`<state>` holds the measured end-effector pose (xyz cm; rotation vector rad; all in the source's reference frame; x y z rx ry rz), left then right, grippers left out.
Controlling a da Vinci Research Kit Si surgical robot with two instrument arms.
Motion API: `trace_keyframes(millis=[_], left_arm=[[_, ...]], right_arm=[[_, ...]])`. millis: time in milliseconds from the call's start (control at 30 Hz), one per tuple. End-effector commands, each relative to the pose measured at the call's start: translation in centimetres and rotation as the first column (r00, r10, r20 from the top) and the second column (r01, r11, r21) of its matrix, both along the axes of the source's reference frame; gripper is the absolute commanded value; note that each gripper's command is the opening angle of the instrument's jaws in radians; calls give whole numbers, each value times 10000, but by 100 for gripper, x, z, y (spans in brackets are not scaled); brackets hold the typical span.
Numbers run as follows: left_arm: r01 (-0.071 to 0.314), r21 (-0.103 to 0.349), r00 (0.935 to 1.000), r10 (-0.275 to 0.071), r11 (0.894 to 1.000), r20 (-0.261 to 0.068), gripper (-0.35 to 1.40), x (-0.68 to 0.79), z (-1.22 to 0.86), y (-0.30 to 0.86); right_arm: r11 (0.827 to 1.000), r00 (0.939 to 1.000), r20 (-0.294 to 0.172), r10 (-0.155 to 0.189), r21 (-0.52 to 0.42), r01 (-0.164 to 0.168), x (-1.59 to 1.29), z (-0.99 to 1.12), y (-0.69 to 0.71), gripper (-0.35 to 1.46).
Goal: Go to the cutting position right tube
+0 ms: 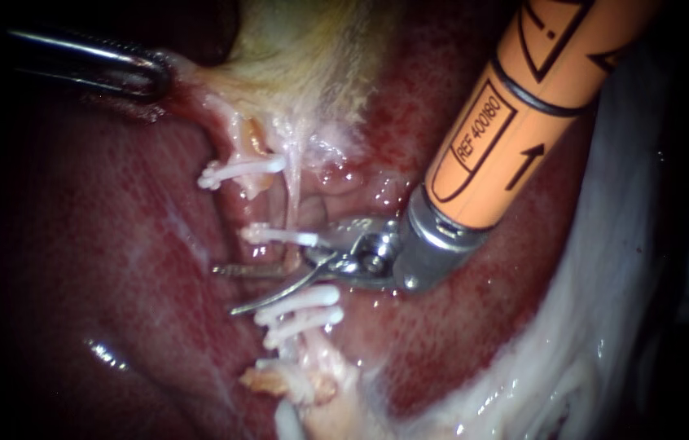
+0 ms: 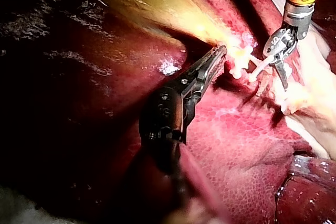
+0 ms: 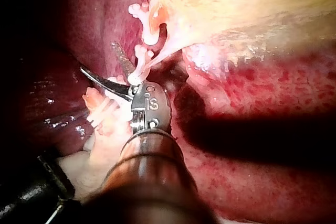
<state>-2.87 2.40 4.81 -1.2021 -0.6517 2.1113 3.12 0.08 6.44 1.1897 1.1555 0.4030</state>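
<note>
1. Wet red liver [image 1: 108, 244] is filling the background of the endoscope view, with the pale gallbladder [image 1: 304, 49] hanging above it.
   - The left instrument [image 1: 157, 77] is clamping the gallbladder's edge at the upper left, well away from the working spot.
   - The right tube [image 1: 291, 204], a thin pale strand, is running downward from the gallbladder.
   - White clips [image 1: 279, 236] are crossing it, one above the blades and two below.
   - The right instrument [image 1: 226, 289] is reaching in from the upper right, so it is by far the nearer one.
   - Its blades are standing apart and pointing across the tube's long axis.
   - They are straddling the bare stretch between the clips without squeezing it.

2. In the left wrist view, the left instrument [image 2: 220, 53] is gripping pale gallbladder tissue between its jaws.
   - The right instrument [image 2: 278, 69] is working ahead of it, beside the clips [image 2: 237, 66].
   - The tube itself is proving hard to pick out here.

3. In the right wrist view, the right instrument [image 3: 98, 57] is showing both blades gaping.
   - The tube [image 3: 157, 53] is slanting down toward the hinge, with a clip [image 3: 142, 53] sitting just ahead of it.
   - Judging from this, the next move is calling for only a slight advance, keeping the blades square to the tube and clear of the clips.
</note>
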Motion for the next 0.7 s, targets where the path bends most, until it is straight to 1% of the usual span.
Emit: trace_keyframes(millis=[33, 200, 267, 600, 667, 700], left_arm=[[-1, 0, 10000, 1, 10000, 1, -35, 0, 0, 0], [-2, 0, 10000, 2, 10000, 1, -35, 0, 0, 0], [-2, 0, 10000, 2, 10000, 1, -35, 0, 0, 0], [-3, 0, 10000, 3, 10000, 2, -35, 0, 0, 0], [-3, 0, 10000, 3, 10000, 2, -35, 0, 0, 0], [-4, 0, 10000, 4, 10000, 2, -35, 0, 1, 0]], right_arm=[[10000, 10000, -4, 0, 16, 0, -1, -4, 1, 122], [9999, 9999, -121, 16, 159, -14, -3, -22, 7, 120], [9998, 9999, -128, 13, 174, -11, -2, -26, 8, 119], [9999, 9999, -132, 4, 166, -2, -2, -25, 7, 119], [9996, 10000, -79, 34, 265, -32, -3, -23, 6, 120], [9996, 10000, 25, 49, 270, -50, -3, -21, 6, 122]])
